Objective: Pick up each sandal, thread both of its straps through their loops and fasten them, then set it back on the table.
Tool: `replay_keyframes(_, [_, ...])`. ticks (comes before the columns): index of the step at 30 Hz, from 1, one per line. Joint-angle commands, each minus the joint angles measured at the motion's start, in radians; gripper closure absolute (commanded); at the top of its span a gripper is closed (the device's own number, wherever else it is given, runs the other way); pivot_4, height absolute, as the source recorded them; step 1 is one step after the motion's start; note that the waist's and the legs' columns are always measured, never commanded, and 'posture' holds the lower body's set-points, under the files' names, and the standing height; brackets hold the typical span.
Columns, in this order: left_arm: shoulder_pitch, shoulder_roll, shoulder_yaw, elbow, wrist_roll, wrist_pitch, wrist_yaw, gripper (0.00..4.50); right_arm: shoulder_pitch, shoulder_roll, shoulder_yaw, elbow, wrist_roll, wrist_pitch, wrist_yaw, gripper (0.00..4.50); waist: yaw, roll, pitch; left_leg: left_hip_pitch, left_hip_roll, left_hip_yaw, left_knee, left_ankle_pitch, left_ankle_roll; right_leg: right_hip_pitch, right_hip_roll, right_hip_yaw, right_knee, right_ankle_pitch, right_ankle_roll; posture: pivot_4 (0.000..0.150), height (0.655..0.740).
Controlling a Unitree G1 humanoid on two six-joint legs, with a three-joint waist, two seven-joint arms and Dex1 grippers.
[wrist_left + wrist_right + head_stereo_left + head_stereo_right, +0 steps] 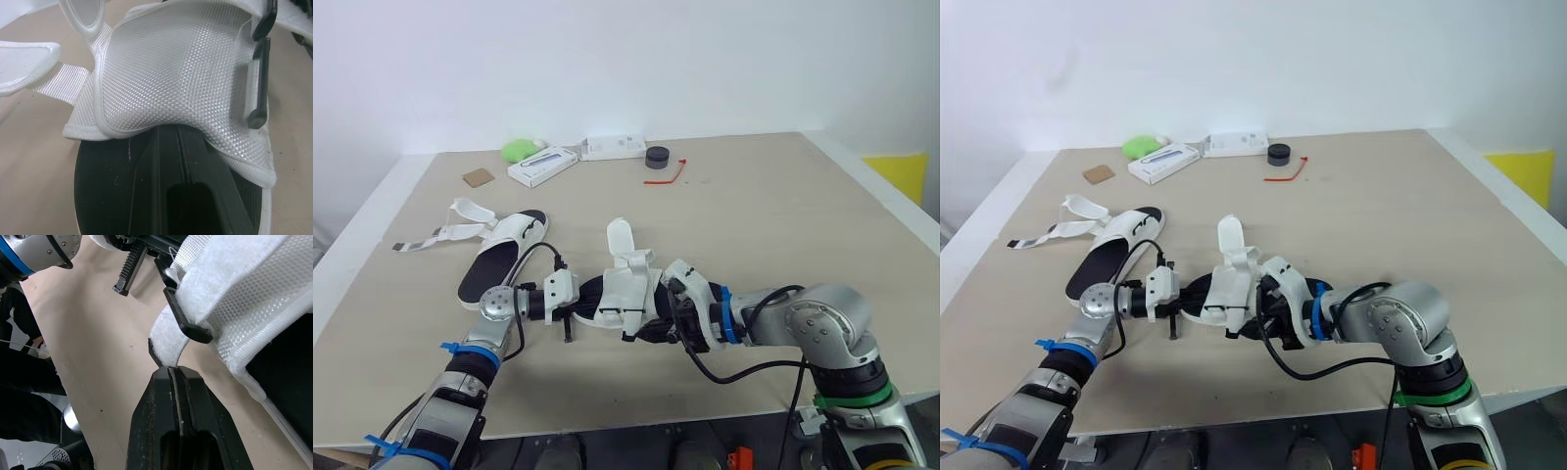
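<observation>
Held sandal: the held sandal is resting between the two hands on the near-middle of the counter, with its long axis running across from one hand to the other.
Left hand: the left hand is tucked shut under the sandal's upper; in the left wrist view a dark finger is lying flat on the black footbed, so the hand is shut and holding the sandal down from inside.
Right hand: the right hand is pinching the free end of the lower strap, with its fingers pressed together on the webbing.
Key relation: the lower strap is passing through the black loop and curling from it toward the right hand, so the right hand is the nearer one. Any pull will likely have to run away from the loop and across the sandal's width, while the left hand braces the sole.
Other strap: the upper strap is standing upright and unfastened, judging by its free end.
Step in hand: the fastening of the first strap appears to be under way, with the second not yet started.
Second sandal: the second sandal is lying flat on the counter, nearer the left arm, with its straps splayed open.
Surface: the counter is showing a plain, pale tan top.
Room: a green object, two white boxes, a black disc and a red tie are sitting along the far edge, well apart from the work.
</observation>
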Motion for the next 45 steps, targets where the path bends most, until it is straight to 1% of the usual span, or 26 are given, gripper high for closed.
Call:
replay_keyframes(1, [0.128,0.006,-0.128,0.14,0.148,0.117,-0.043,4.5,-0.003,0.009,-0.025,-0.015,0.02,0.014,0.022,4.44,0.0,0.0,0.0,0.0,0.0,0.0,0.0,0.0,0.0,0.0,0.0,0.0,0.0,0.0,0.0,0.15,0.74])
replay_keyframes(2, [0.128,0.006,-0.128,0.14,0.148,0.118,-0.043,4.5,0.0,0.009,-0.037,-0.018,0.033,0.025,0.028,4.44,0.0,0.0,0.0,0.0,0.0,0.0,0.0,0.0,0.0,0.0,0.0,0.0,0.0,0.0,0.0,0.15,0.74])
replay_keyframes(7, [0.13,0.007,-0.129,0.139,0.148,0.12,-0.045,4.5,0.003,0.007,-0.178,-0.057,0.228,0.09,0.14,4.44,0.001,0.0,0.0,0.0,0.0,0.0,0.0,0.0,0.0,0.0,0.0,0.001,0.001,0.0,0.0,0.15,0.74])
replay_keyframes(14, [0.129,0.005,-0.13,0.139,0.149,0.119,-0.046,4.5,-0.006,0.009,-0.219,-0.074,0.362,0.093,0.139,4.44,0.001,0.0,0.0,0.001,0.0,0.0,0.0,0.0,0.0,0.0,0.0,0.001,0.002,0.0,0.0,0.15,0.74])
replay_keyframes(16, [0.13,0.005,-0.13,0.139,0.15,0.118,-0.045,4.5,-0.006,0.004,-0.213,-0.07,0.359,0.089,0.113,4.44,0.001,0.0,0.0,0.0,0.0,0.0,0.0,0.0,0.0,0.0,0.0,0.001,0.002,0.0,0.0,0.15,0.74])
replay_keyframes(20, [0.131,0.006,-0.131,0.142,0.152,0.116,-0.045,4.5,0.002,0.008,-0.182,-0.02,0.217,-0.005,0.029,4.44,0.0,0.0,0.0,0.0,0.0,0.0,0.0,0.0,0.0,0.0,0.0,0.001,0.002,0.0,0.0,0.15,0.74])
replay_keyframes(21, [0.132,0.006,-0.131,0.142,0.152,0.115,-0.045,4.5,0.005,0.01,-0.189,-0.004,0.215,-0.013,0.031,3.99,0.0,0.0,0.0,0.0,0.0,0.0,0.0,0.0,0.0,0.0,0.0,0.001,0.002,0.0,0.0,0.15,0.74])
replay_keyframes(23, [0.133,0.007,-0.131,0.142,0.152,0.114,-0.045,4.5,0.01,0.003,-0.201,0.002,0.241,-0.007,0.055,3.58,0.0,0.0,0.0,0.0,0.0,0.001,0.0,0.0,0.0,0.0,0.0,0.001,0.001,0.0,0.0,0.15,0.74])
replay_keyframes(24, [0.133,0.008,-0.131,0.143,0.152,0.114,-0.045,4.5,0.009,-0.012,-0.189,-0.006,0.242,0.001,0.064,3.02,0.0,0.0,0.0,0.0,0.0,0.001,0.0,0.0,0.0,0.0,0.0,0.001,0.001,0.0,0.0,0.15,0.74])
replay_keyframes(26, [0.134,0.009,-0.131,0.144,0.153,0.113,-0.046,4.5,0.012,-0.043,-0.145,-0.024,0.215,0.009,0.067,2.14,0.001,0.0,0.0,0.0,0.0,0.001,0.0,0.0,0.0,0.0,0.0,0.001,0.002,0.0,0.0,0.15,0.74])
replay_keyframes(27, [0.134,0.009,-0.131,0.144,0.153,0.113,-0.046,4.5,0.016,-0.049,-0.129,-0.024,0.205,0.012,0.065,1.82,0.001,0.0,0.0,0.0,0.0,0.001,0.0,0.0,0.0,0.0,0.0,0.001,0.002,0.0,0.0,0.15,0.74])
replay_keyframes(28, [0.134,0.009,-0.131,0.145,0.154,0.112,-0.046,4.5,0.022,-0.05,-0.113,-0.016,0.196,0.01,0.063,1.29,0.001,0.0,0.0,0.0,0.0,0.001,0.0,0.0,0.0,0.0,0.0,0.001,0.002,0.0,0.0,0.15,0.74])
replay_keyframes(38, [0.137,0.011,-0.132,0.147,0.156,0.109,-0.047,4.5,0.021,-0.029,-0.04,0.02,0.094,-0.031,0.04,1.29,0.001,0.0,0.0,0.001,0.0,0.001,0.0,0.0,0.0,0.0,0.0,0.001,0.002,0.0,0.0,0.15,0.74])
replay_keyframes(45, [0.136,0.012,-0.131,0.15,0.155,0.109,-0.046,4.5,-0.005,-0.096,-0.061,0.037,0.095,-0.026,0.111,1.29,0.001,0.0,0.0,0.001,-0.001,0.001,0.0,0.0,0.0,0.0,0.0,0.002,0.002,0.0,0.0,0.15,0.74])
